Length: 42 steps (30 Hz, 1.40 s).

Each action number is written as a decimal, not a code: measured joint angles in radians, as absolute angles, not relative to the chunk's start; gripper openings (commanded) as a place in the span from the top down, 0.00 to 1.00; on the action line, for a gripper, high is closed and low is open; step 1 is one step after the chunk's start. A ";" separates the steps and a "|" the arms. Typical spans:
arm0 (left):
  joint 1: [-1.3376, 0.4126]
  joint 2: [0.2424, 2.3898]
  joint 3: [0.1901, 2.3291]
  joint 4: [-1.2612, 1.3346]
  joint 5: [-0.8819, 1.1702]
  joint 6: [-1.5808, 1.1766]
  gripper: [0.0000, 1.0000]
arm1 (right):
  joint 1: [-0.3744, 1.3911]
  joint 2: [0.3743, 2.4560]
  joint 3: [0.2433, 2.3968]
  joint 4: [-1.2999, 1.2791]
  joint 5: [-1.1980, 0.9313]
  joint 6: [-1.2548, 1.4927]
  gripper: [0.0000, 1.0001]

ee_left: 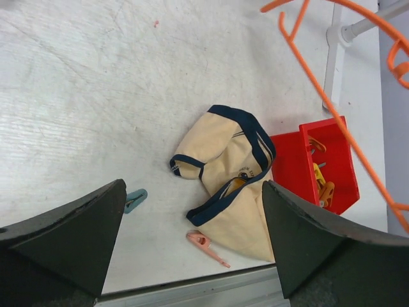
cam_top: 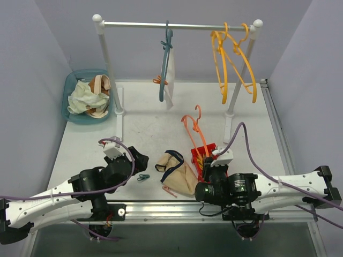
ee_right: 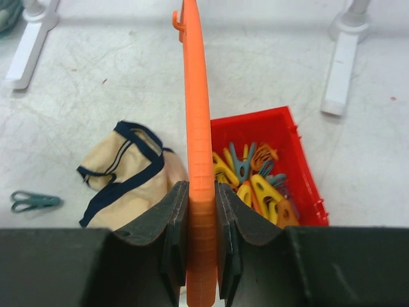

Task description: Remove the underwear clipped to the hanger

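Observation:
One plain white underwear (cam_top: 171, 77) hangs clipped to a blue hanger (cam_top: 164, 59) on the rail. The cream underwear with dark trim (cam_top: 178, 172) lies loose on the table; it also shows in the left wrist view (ee_left: 233, 169) and the right wrist view (ee_right: 121, 173). My left gripper (cam_top: 138, 160) hovers open just left of it (ee_left: 193, 211), with nothing between its fingers. My right gripper (cam_top: 206, 170) is shut on the lower bar of an orange hanger (ee_right: 198, 115), which stands upright (cam_top: 191, 128) beside the cream underwear.
A red bin (cam_top: 210, 151) of clothes pegs (ee_right: 255, 182) sits right of the cream underwear. A teal peg (cam_top: 142, 177) and a pink peg (ee_left: 206, 246) lie near the front edge. Yellow hangers (cam_top: 231, 64) hang on the rail. A teal basket (cam_top: 73, 85) holds cloths, back left.

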<state>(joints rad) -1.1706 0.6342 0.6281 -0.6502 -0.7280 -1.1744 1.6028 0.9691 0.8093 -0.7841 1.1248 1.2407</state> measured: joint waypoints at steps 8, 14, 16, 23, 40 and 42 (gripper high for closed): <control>-1.171 0.636 0.628 -0.690 -0.752 -1.139 0.06 | 1.364 0.928 0.861 -0.520 1.020 0.719 1.00; -1.171 0.639 0.628 -0.693 -0.752 -1.139 0.06 | 1.188 0.976 1.044 -0.320 0.861 0.344 1.00; -1.171 0.639 0.628 -0.693 -0.752 -1.139 0.06 | 1.147 0.998 1.111 -0.267 0.825 0.248 1.00; -1.171 0.635 0.628 -0.693 -0.751 -1.139 0.06 | 1.007 1.109 1.352 -0.179 0.754 0.009 1.00; -1.170 0.609 0.617 -0.698 -0.742 -1.140 0.06 | 0.812 1.216 1.480 -0.137 0.660 -0.091 1.00; -1.170 0.609 0.617 -0.698 -0.739 -1.141 0.06 | 0.808 1.216 1.488 -0.134 0.648 -0.091 1.00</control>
